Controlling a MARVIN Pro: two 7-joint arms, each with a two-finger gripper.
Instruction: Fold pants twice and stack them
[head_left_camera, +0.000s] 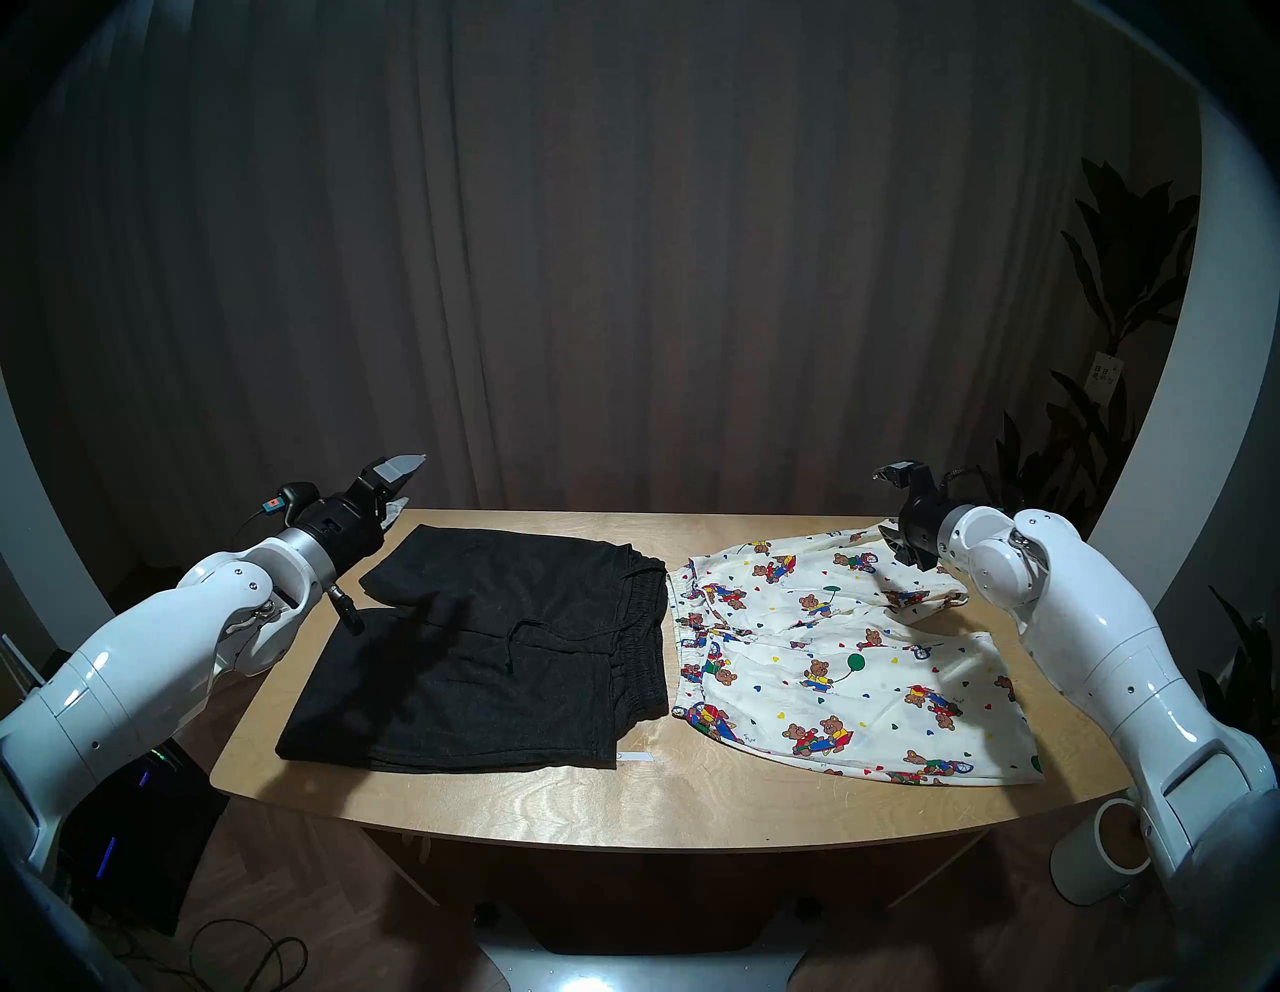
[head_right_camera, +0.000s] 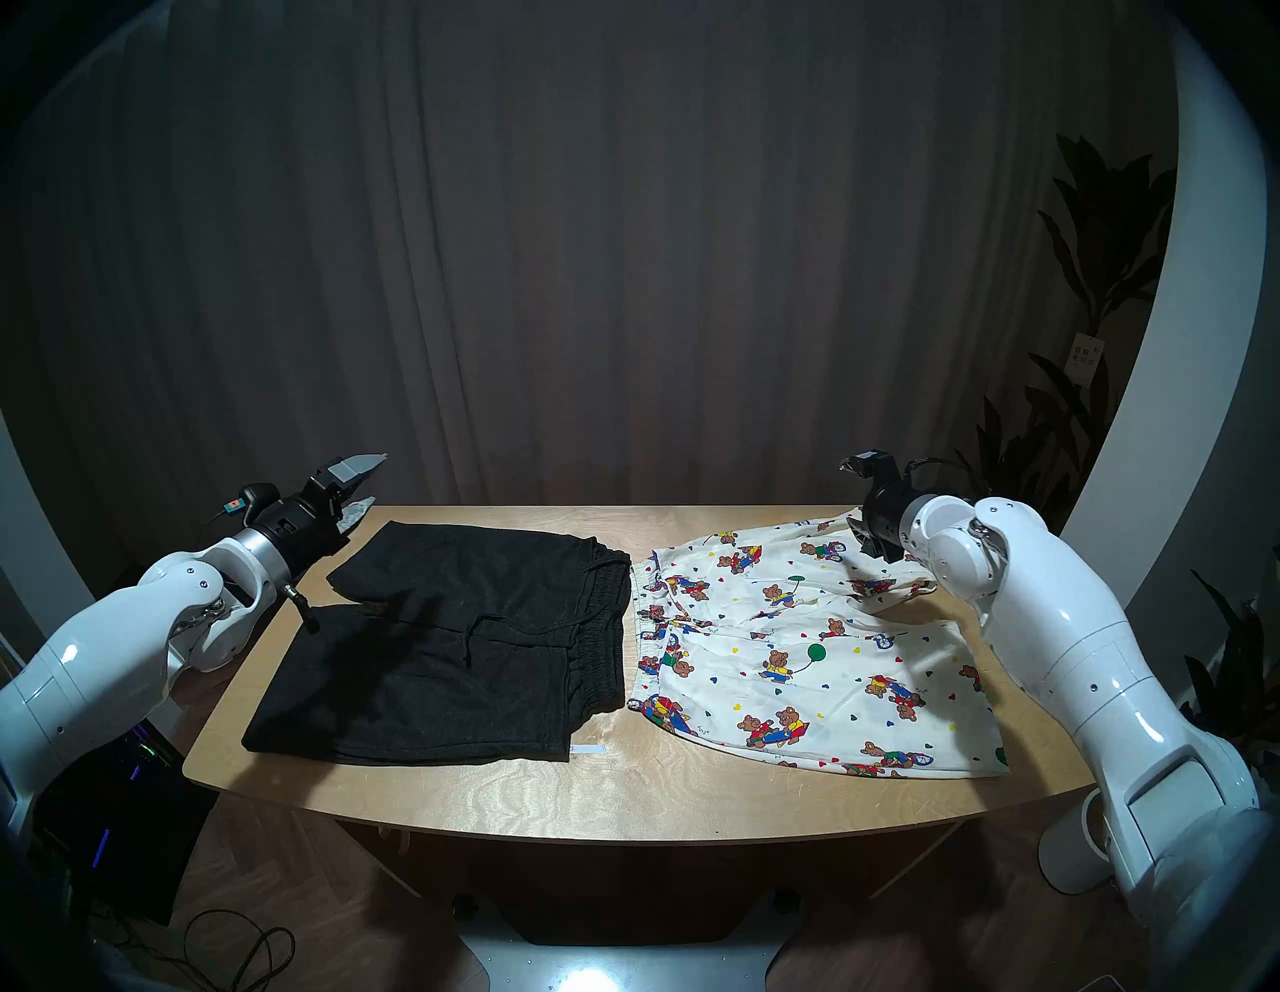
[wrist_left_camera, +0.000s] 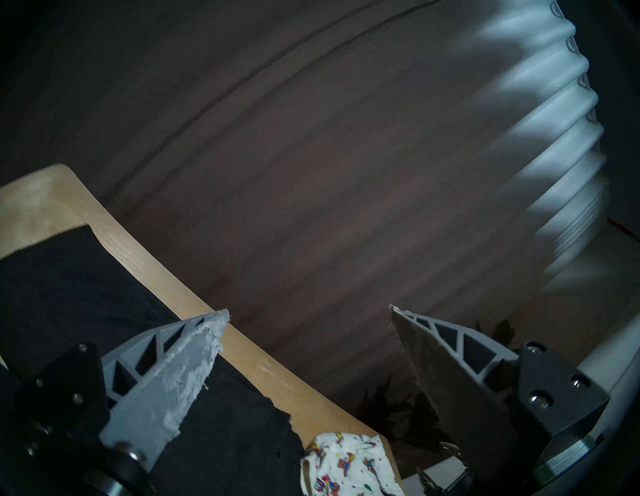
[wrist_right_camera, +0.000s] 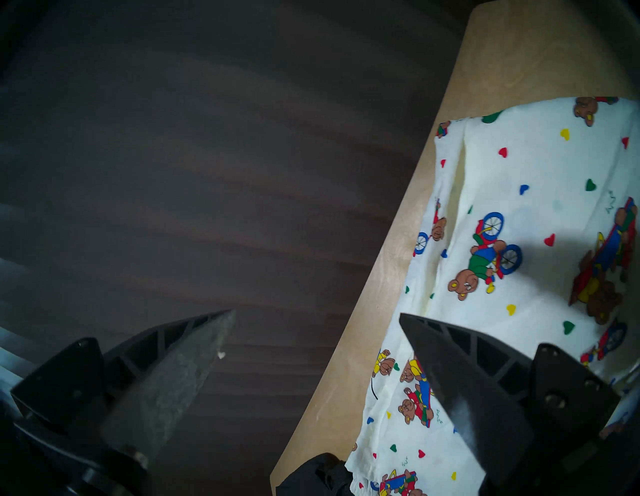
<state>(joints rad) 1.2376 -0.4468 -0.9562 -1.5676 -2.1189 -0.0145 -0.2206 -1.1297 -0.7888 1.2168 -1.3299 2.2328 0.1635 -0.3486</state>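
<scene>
Black pants (head_left_camera: 485, 644) lay at nine o'clock and teddy-bear pants (head_left_camera: 852, 665) at three on the surface (head_left_camera: 623, 796); left claw (head_left_camera: 405, 485) and right claw (wrist_right_camera: 317, 315) were released, empty.

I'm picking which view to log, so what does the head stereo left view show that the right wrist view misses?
Only the head view shows the whole black shorts, the left tool open above the table's far left corner, and both arms. Only the right wrist view shows close print detail. Both show the teddy-bear shorts lying on the wooden table before the dark curtain.
</scene>
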